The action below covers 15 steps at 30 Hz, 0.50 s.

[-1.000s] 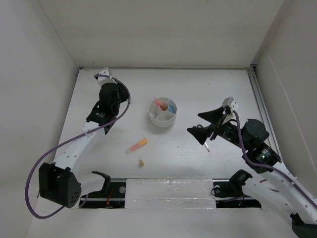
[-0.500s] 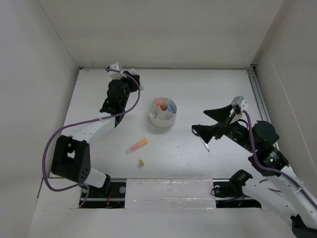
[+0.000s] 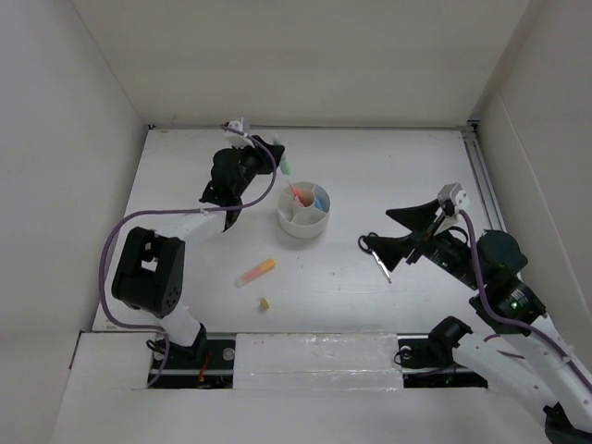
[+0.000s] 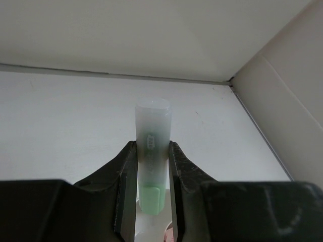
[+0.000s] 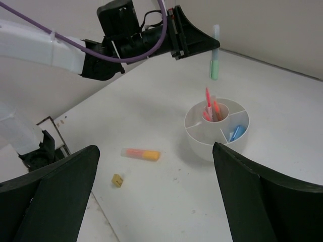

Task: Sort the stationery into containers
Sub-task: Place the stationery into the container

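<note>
My left jaws [image 4: 151, 151] are clenched across the barrel of a stubby green highlighter [image 4: 151, 138], one finger on each flat side. It hangs upright in the air, green end down, over the far half of the table [image 3: 388, 166]. It is close to the round white organizer [image 3: 301, 228] and not yet above any compartment. I judge the highlighter to be light, stiff plastic with a smooth, rather slippery shell. A firm pinch across the middle of the barrel, as now, should keep it from swinging or sliding. My right jaws [image 3: 373, 228] are spread wide and grasp nothing, hovering near the right edge with black-handled scissors [image 3: 381, 266] below them. An orange highlighter [image 3: 255, 272] and a small eraser bit [image 3: 264, 302] lie toward the near edge. Pink pens and a blue highlighter are already in the organizer.
</note>
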Available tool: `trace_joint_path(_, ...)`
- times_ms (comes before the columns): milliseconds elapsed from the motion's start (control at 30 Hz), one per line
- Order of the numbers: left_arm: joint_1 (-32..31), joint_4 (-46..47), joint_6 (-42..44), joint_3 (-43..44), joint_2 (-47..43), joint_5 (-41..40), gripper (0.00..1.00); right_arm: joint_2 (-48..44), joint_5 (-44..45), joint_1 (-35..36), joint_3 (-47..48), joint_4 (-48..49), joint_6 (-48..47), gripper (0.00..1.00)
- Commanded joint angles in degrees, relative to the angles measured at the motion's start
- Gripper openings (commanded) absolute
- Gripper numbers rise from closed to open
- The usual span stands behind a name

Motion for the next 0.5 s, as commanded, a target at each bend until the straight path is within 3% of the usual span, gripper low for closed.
trace_joint_path(0, 0.0, 6.1, -0.5, 3.2, 1.7, 6.8, 0.00, -1.4, 1.2, 0.5, 2.7, -1.0, -0.2, 1.00)
trace_joint_path(467, -2.5, 5.0, 2.3, 4.0, 5.2, 7.3, 0.00, -3.0, 1.8, 0.5, 3.3, -2.6, -1.2, 1.00)
